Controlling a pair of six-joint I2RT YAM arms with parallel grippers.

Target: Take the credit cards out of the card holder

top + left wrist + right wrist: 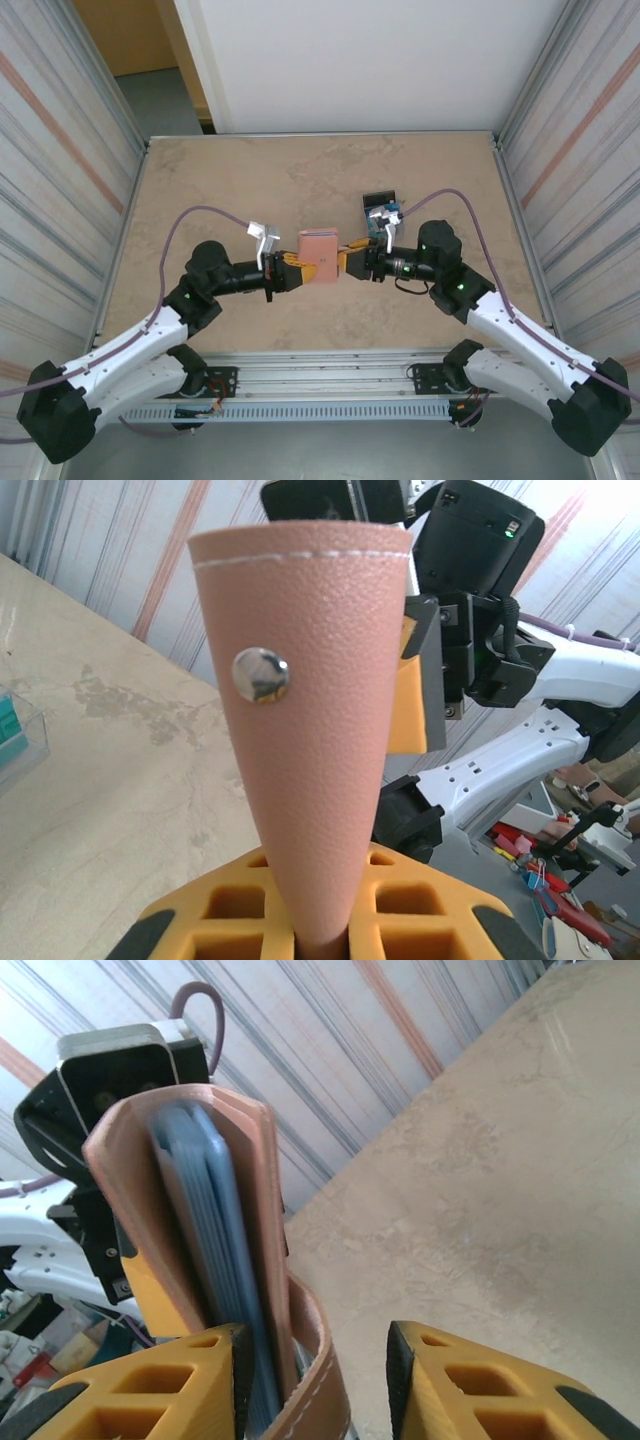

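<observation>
The left gripper point(290, 272) is pressed together on one end of the wallet point(310, 680), holding it over the middle of the table point(220, 190), a little toward the near edge. The right gripper point(352, 262) faces it from the other side with its fingers spread. One finger lies against the wallet's open edge, the curved tab point(312, 1360) sits between them, and a gap remains before the other finger. Blue cards point(215, 1230) sit tucked inside the wallet. A clear stand point(380, 205) stands just beyond the right gripper, toward the far edge.
</observation>
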